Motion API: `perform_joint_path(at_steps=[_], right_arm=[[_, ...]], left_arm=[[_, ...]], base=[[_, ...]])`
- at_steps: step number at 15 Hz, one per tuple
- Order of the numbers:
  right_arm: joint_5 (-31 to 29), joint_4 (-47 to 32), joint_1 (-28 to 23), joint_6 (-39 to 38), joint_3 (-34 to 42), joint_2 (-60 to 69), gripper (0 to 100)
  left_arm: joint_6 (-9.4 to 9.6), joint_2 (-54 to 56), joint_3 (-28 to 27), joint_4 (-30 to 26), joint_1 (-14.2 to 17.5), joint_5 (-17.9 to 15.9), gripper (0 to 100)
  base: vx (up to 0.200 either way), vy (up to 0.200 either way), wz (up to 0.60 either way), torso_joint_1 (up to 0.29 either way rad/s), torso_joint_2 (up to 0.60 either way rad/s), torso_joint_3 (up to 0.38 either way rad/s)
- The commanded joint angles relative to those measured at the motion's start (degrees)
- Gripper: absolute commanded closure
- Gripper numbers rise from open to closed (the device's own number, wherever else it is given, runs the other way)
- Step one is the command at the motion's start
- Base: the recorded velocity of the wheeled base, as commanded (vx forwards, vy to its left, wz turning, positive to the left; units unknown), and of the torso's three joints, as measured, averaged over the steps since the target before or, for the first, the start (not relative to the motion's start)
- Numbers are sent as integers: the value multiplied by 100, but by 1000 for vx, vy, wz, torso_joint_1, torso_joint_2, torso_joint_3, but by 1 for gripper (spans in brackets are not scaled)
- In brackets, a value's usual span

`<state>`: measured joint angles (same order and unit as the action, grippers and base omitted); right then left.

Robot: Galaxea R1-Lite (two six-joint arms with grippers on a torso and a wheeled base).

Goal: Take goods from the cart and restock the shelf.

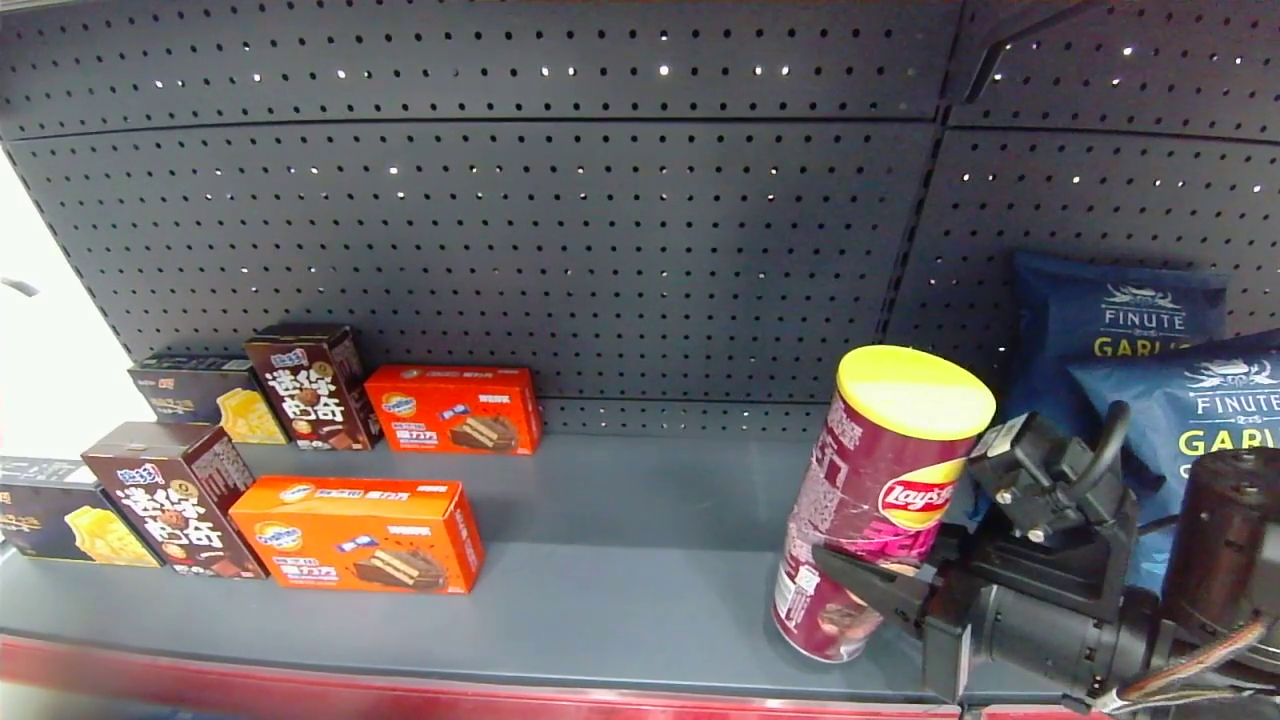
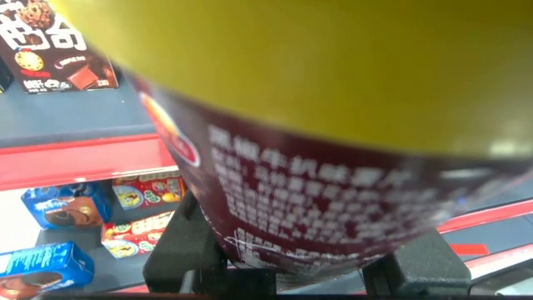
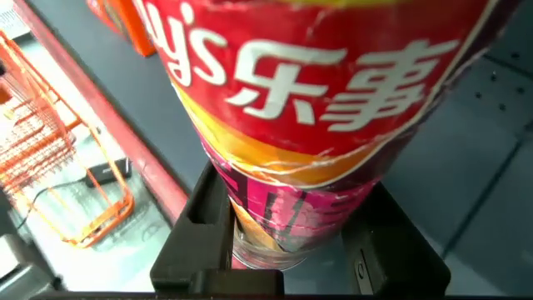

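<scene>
Grey shelf (image 1: 620, 560): at four o'clock the right gripper (image 3: 300, 250) clamps a tilted purple crisp canister (image 1: 880, 500) near the front lip. The left gripper (image 2: 296, 271) clasps a second canister (image 2: 333, 192). Released leaning, the purple one could topple off.

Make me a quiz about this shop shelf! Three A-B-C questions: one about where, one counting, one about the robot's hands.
1. Where are the blue bags? A) behind the chip can, at the shelf's right end B) at the shelf's left end C) on the floor
2. How many orange boxes are on the shelf? A) one B) two C) four
3. What do the grippers hold? A) nothing B) a can each C) a blue bag each
Answers: 1 A, they lean on the back panel behind the can. 2 B, one in front, one behind. 3 B, the right gripper clamps the chip can, the left gripper a second can.
</scene>
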<state>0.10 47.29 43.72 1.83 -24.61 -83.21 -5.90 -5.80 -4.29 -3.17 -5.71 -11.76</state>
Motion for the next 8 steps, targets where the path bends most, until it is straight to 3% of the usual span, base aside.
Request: perform_joint_path(at_steps=[1,8], right_arm=[[8,272,5,19,-26,-635,100],[17,773,-3,19,-88,-1276,100]], left_arm=[[1,-9,-19,1,-1,-1,100],[10,-9,-10,1,-1,-1,100]], base=[[0,0,0,0,0,0],[0,0,0,0,0,0]])
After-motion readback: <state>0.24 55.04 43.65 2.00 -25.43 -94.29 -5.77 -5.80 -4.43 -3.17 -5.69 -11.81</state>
